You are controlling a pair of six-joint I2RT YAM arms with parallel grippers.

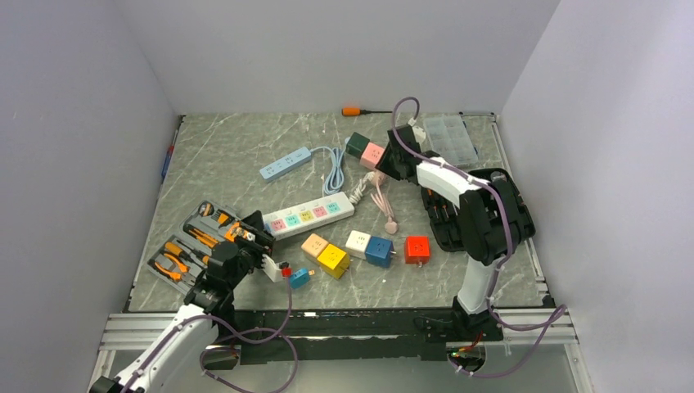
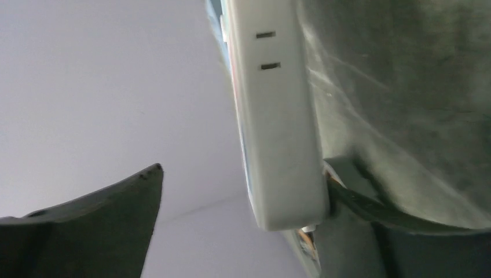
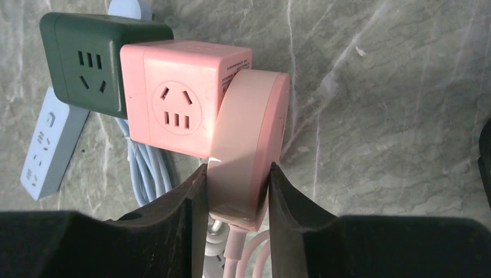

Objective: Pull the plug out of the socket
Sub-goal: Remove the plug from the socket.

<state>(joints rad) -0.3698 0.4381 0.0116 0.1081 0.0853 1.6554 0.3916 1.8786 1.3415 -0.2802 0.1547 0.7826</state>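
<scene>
The long white power strip [image 1: 307, 214] with pastel outlets lies mid-table, its white cord [image 1: 358, 192] bundled at its right end. My left gripper [image 1: 260, 246] is open at the strip's left end. In the left wrist view the strip's white end [image 2: 278, 145] sits between the jaws [image 2: 243, 174], against the right finger [image 2: 370, 208] and far from the left one. My right gripper [image 1: 393, 160] is shut on a round pink plug [image 3: 249, 145] that sits in a pink cube socket [image 3: 179, 98] joined to a dark green cube [image 3: 92, 58]. I see no plug in the long strip.
A light-blue power strip [image 1: 285, 164] with a blue cord lies behind. Coloured cube sockets [image 1: 368, 247] lie in front. A tool case [image 1: 192, 246] stands at the left, a black case [image 1: 491, 209] at the right, and a clear box [image 1: 452, 139] and a screwdriver [image 1: 360, 110] at the back.
</scene>
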